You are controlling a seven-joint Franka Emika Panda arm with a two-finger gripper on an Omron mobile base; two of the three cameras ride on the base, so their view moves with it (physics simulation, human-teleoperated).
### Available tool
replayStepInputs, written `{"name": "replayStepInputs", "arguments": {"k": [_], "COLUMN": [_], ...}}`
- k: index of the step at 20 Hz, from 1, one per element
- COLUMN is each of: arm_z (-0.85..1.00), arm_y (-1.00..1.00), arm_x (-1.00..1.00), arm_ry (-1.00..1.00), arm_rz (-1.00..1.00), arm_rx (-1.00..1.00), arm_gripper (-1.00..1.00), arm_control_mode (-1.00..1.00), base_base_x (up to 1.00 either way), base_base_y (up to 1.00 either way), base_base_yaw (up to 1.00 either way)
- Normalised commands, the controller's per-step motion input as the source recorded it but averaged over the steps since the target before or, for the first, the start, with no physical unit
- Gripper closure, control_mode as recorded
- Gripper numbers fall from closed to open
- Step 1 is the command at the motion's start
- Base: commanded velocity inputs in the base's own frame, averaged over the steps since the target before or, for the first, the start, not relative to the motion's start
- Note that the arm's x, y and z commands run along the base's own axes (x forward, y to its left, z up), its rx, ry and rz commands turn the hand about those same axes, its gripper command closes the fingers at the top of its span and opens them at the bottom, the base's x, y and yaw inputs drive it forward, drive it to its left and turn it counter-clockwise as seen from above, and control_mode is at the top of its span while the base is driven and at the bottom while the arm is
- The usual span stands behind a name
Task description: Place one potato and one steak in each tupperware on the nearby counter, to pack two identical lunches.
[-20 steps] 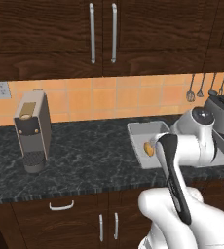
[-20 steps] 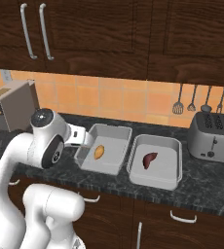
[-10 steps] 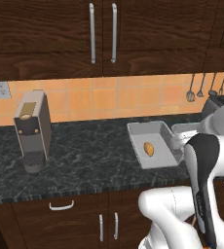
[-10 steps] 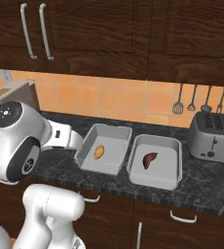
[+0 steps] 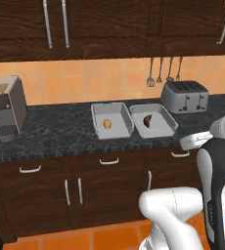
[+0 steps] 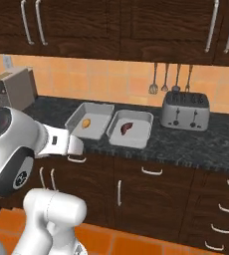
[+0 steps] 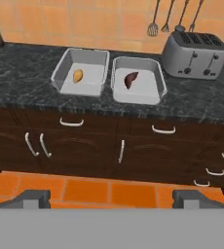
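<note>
Two light grey tupperware tubs stand side by side on the marbled counter (image 7: 26, 68). The left tub (image 7: 87, 87) (image 5: 115, 113) (image 6: 97, 110) holds one orange potato (image 7: 78, 76) (image 5: 107, 124) (image 6: 86, 123). One red steak (image 7: 131, 79) (image 5: 148, 120) (image 6: 125, 128) lies in the right tub (image 7: 136, 93) (image 5: 158, 128) (image 6: 136, 139). My gripper (image 7: 114, 199) is open and empty, its fingertips (image 7: 33, 198) wide apart. It is well back from the counter, above the orange floor, looking at the tubs from a distance.
A silver toaster (image 7: 194, 53) stands right of the tubs, with utensils (image 7: 153, 26) hanging on the wall behind. A coffee machine (image 5: 8, 107) sits at the counter's left end. Dark drawers and doors with white handles (image 7: 71, 123) run below the counter. Orange floor tiles (image 7: 84, 190) lie between me and the cabinets.
The whole scene has shifted and shrunk: the base has backed away from the counter. The arm has drawn back from over the tubs. Potato and steak lie where they were.
</note>
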Motion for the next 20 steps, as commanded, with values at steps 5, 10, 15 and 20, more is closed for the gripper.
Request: {"name": "replayStepInputs", "arguments": {"k": [5, 10, 15, 20], "arm_z": [0.00, 0.00, 0.00, 0.00], "arm_y": [0.00, 0.00, 0.00, 0.00], "arm_x": [0.00, 0.00, 0.00, 0.00], "arm_ry": [0.00, 0.00, 0.00, 0.00], "arm_rz": [0.00, 0.00, 0.00, 0.00], "arm_rx": [0.00, 0.00, 0.00, 0.00], "arm_gripper": [-1.00, -1.00, -1.00, -1.00], "arm_control_mode": [1.00, 1.00, 1.00, 1.00], "base_base_x": [-0.66, -0.40, -0.16, -0.05], "base_base_y": [-1.00, -1.00, -1.00, -1.00], "base_base_yaw": [-0.05, -0.02, -0.01, 0.00]}}
